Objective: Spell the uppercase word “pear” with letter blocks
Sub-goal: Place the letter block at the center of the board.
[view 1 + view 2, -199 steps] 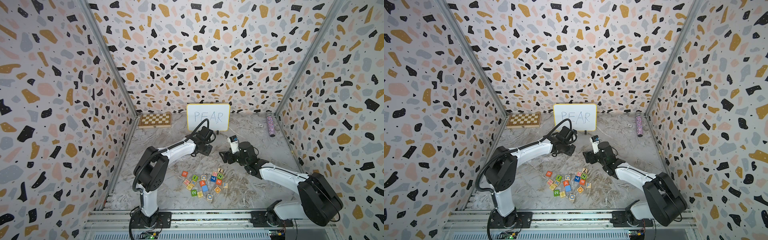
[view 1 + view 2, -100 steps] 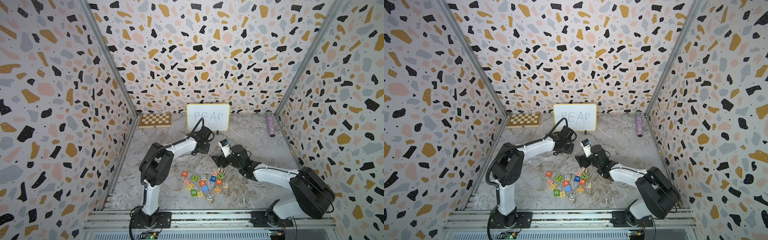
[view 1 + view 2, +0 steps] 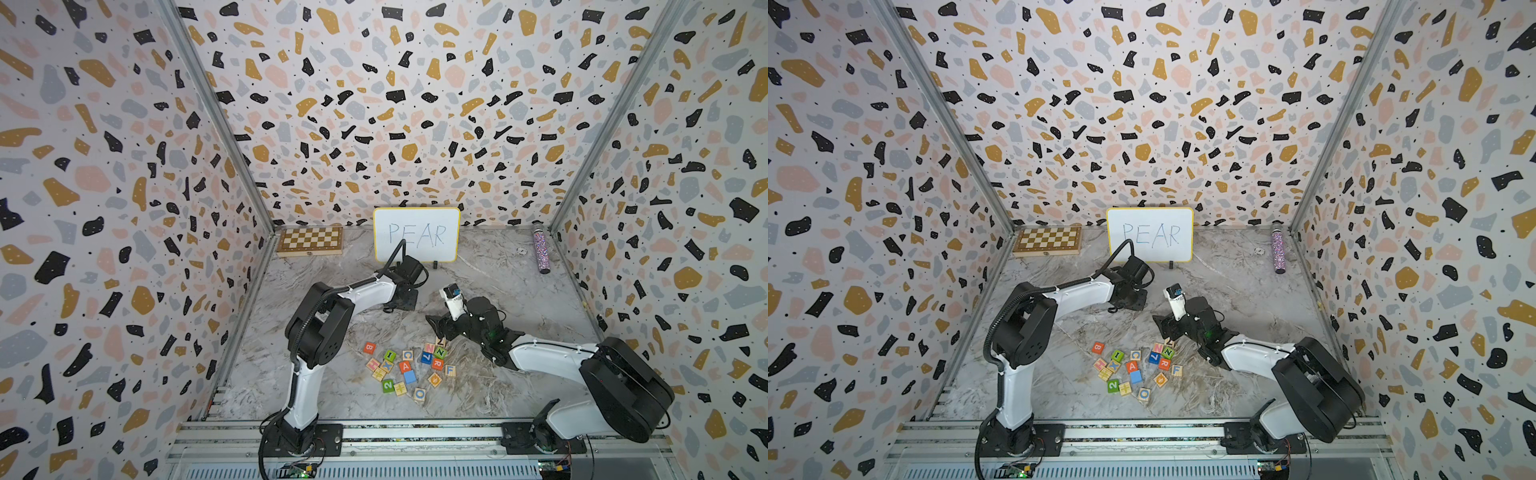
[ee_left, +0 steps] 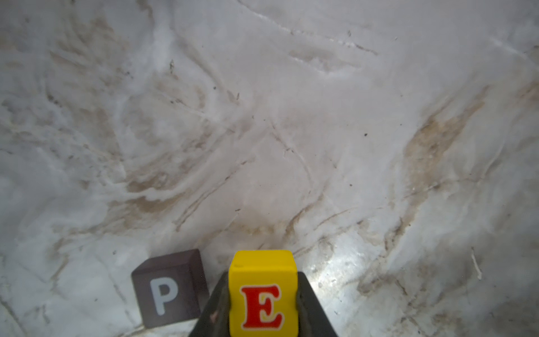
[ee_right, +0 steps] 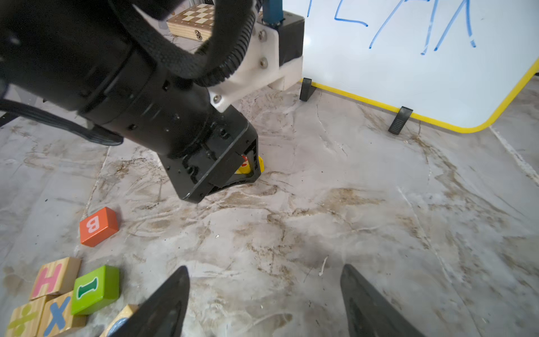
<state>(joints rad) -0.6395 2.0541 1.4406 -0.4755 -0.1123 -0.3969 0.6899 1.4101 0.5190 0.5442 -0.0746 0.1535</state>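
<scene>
Both arms have shifted over the last second: the left arm's elbow has swung in toward the middle of the bench (image 3: 519, 299), and the right arm's wrist has drawn away from the right edge toward the middle. The left claw (image 4: 262, 275) is closed on the yellow E block (image 4: 263, 294), one finger against each side and the red letter facing the wrist camera. It sits low near the middle of the back edge, in front of the whiteboard (image 3: 417, 235); whether the block touches the surface cannot be told. The dark P block (image 4: 169, 289) lies on the bench just beside the E block, with a narrow gap between them. The right claw (image 5: 264, 267) stands wide open with nothing between its fingers, over bare bench on the back side of the loose blocks (image 3: 409, 370). Among these, toward the middle of the front edge, lie the A block (image 3: 404, 366) and the R block (image 3: 436, 364), a little apart, letters up. The orange B block (image 5: 98, 227) sits at the cluster's left fringe. A chessboard (image 3: 310, 240) rests in the back left corner.
</scene>
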